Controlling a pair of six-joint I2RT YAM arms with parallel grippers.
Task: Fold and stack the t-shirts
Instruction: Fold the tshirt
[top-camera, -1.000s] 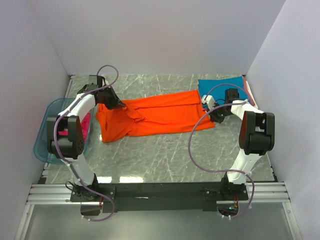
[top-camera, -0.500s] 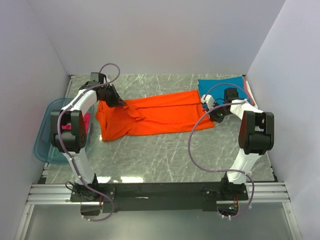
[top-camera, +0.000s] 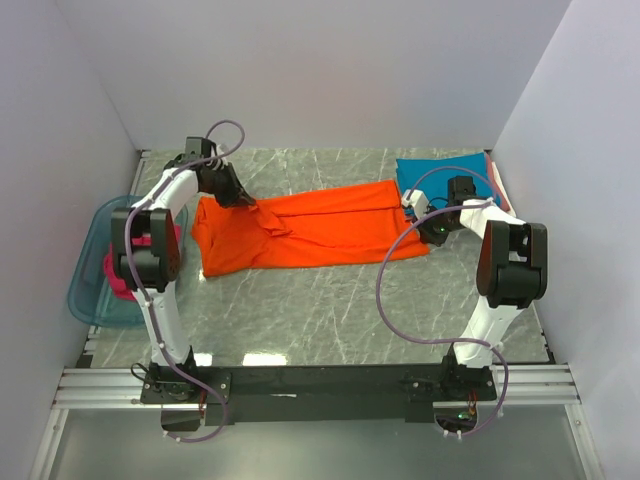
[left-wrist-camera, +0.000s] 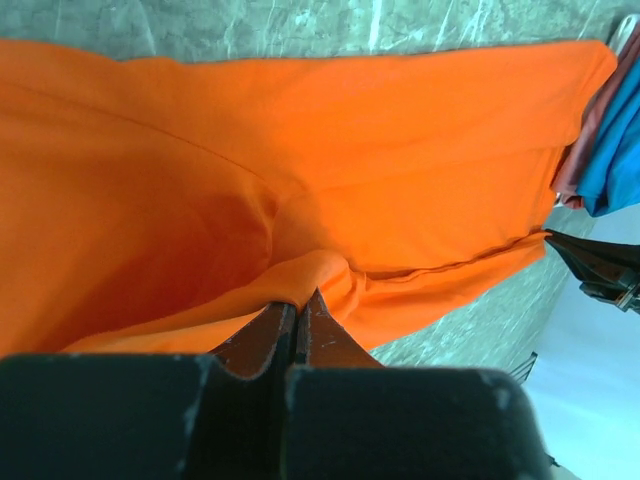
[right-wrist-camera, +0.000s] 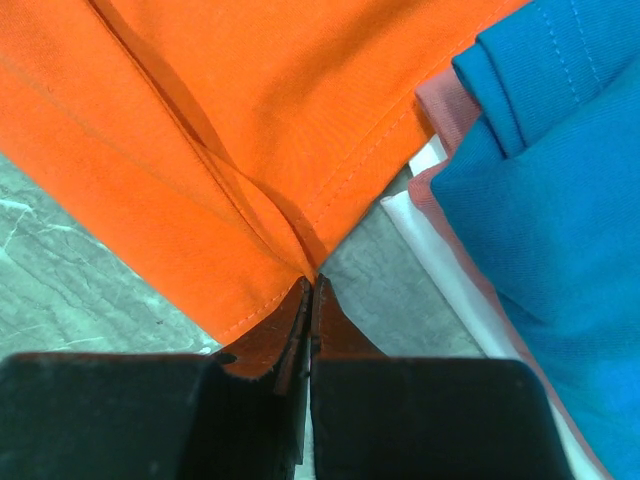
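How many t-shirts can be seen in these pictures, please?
5. The orange t-shirt lies spread mid-table. The teal t-shirt, pink t-shirt and white t-shirt are stacked at far right. The magenta t-shirt is in the blue tub at left. More may be hidden there.

text: none readable | labels: none | brands: none | numbers: none | signs: none | views: all three

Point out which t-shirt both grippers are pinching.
The orange t-shirt, spread out: the left gripper and right gripper clamp its opposite ends. The teal t-shirt lies folded aside.
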